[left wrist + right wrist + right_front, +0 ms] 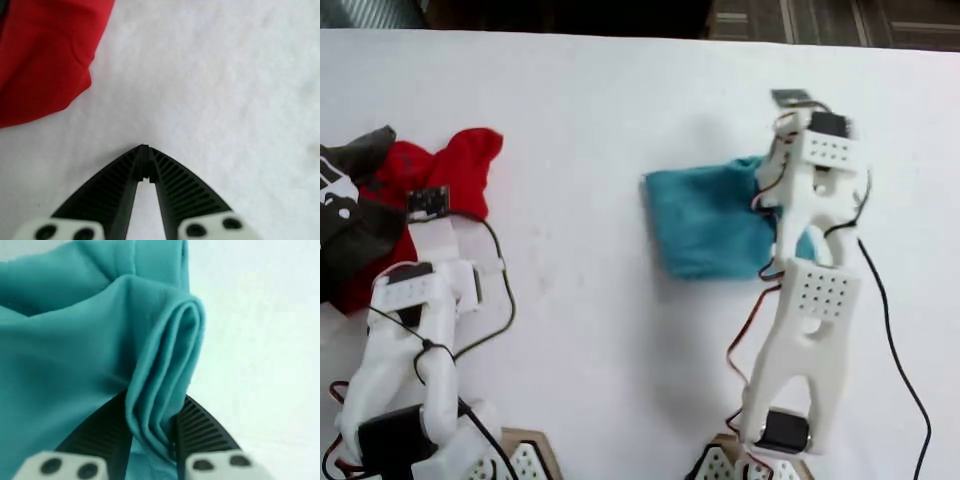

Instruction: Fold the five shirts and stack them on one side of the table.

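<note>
In the right gripper [152, 407], pinches a doubled fold of limp, light teal shirt [60, 355], best taken at layered edges, with left gripper [144, 151] closed, empty.

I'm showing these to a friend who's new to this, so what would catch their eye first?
The teal shirt on the table, right of centre, its folded edge pinched in the right end effector. Then the red shirt at the left edge beside a dark shirt, with the left end effector shut over bare table nearby.
</note>
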Controlling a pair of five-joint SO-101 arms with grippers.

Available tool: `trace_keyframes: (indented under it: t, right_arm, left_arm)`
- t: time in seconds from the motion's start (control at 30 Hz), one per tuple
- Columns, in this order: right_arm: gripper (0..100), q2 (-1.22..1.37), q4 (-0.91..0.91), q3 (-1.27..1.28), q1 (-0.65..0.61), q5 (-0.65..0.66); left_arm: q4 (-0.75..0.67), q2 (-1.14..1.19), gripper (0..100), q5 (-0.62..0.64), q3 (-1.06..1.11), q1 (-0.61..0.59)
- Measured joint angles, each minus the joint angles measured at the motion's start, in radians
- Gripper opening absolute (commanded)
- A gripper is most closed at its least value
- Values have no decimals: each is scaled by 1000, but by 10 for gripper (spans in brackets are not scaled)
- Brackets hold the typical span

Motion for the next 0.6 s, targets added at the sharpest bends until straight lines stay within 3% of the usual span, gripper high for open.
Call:
trace_keyframes:
  t: [0.27, 0.6]
  right_arm:
    - [21, 2, 8, -143, 146, 107]
    - [21, 23, -164, -163, 301, 190]
  left_arm:
    - [0, 0, 27, 0, 0, 0]
    - [0, 0, 27, 0, 0, 0]
